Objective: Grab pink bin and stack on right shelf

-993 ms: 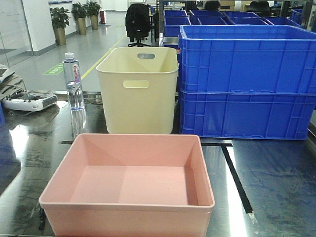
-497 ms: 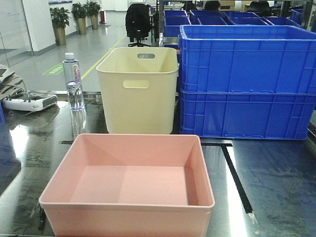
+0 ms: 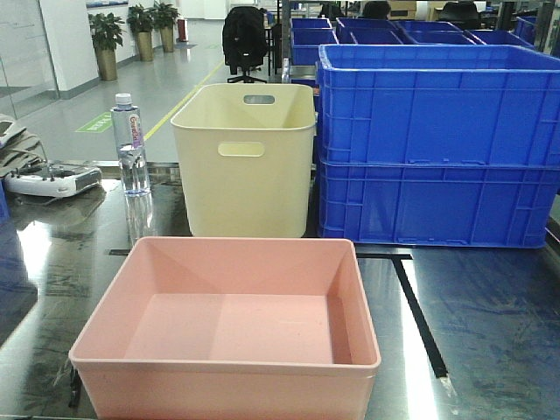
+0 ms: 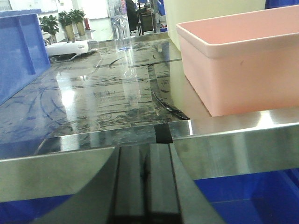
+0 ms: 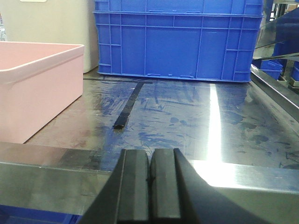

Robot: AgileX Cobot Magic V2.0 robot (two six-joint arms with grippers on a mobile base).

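Wrist views: left end effector (image 4: 147, 182), right end effector (image 5: 150, 186) clenched, seemingly empty (above table height).

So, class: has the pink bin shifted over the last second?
No. The pink bin sits in the same spot: its far rim keeps the same gap to the cream bin and tape line.

I see my left pincer (image 4: 147, 179) and right pincer (image 5: 150, 189) both level, fingers pressed together, gripping nothing.
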